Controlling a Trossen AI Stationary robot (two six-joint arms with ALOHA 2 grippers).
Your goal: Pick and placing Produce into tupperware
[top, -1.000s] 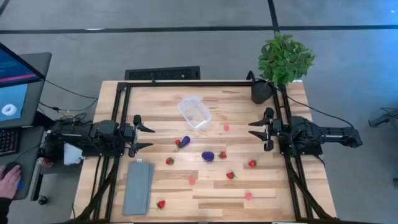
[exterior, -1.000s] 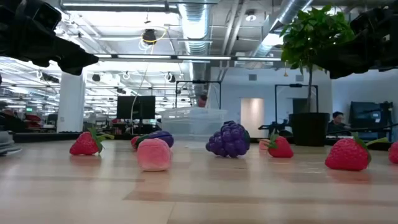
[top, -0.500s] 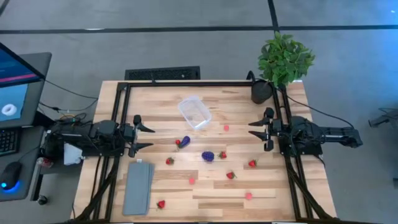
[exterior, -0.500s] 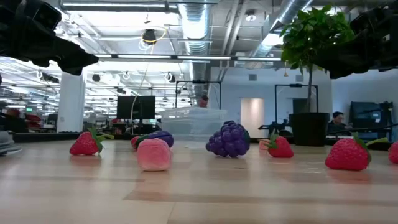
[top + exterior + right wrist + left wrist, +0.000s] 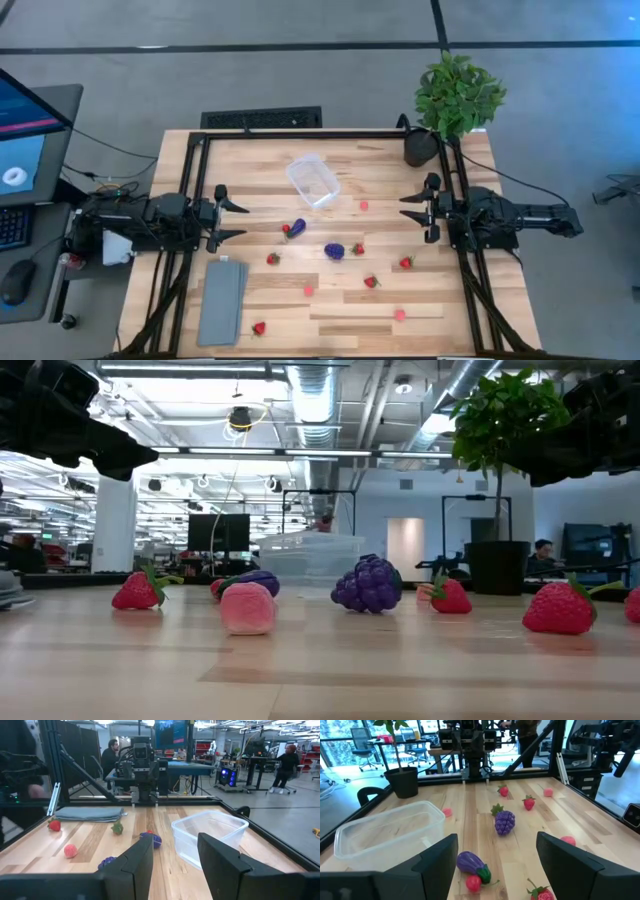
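Observation:
The clear tupperware (image 5: 313, 180) stands on the table's far middle; it also shows in the left wrist view (image 5: 387, 832) and the right wrist view (image 5: 210, 837). The produce lies scattered on the wood: a purple eggplant (image 5: 296, 228), a purple grape cluster (image 5: 334, 250), red strawberries (image 5: 272, 259) (image 5: 406, 263) (image 5: 259, 328) and small pink pieces (image 5: 309, 291) (image 5: 364, 206). My left gripper (image 5: 232, 217) is open and empty at the table's left. My right gripper (image 5: 412, 207) is open and empty at the table's right. Both hang above the table.
A folded grey cloth (image 5: 222, 300) lies at the near left. A leafy potted plant (image 5: 455, 98) stands at the far right corner. A black frame (image 5: 300, 134) runs along the table's far edge. A monitor and mouse sit left of the table.
A hand that lay on the mouse left of the table has gone out of view. The arms and the produce have kept still.

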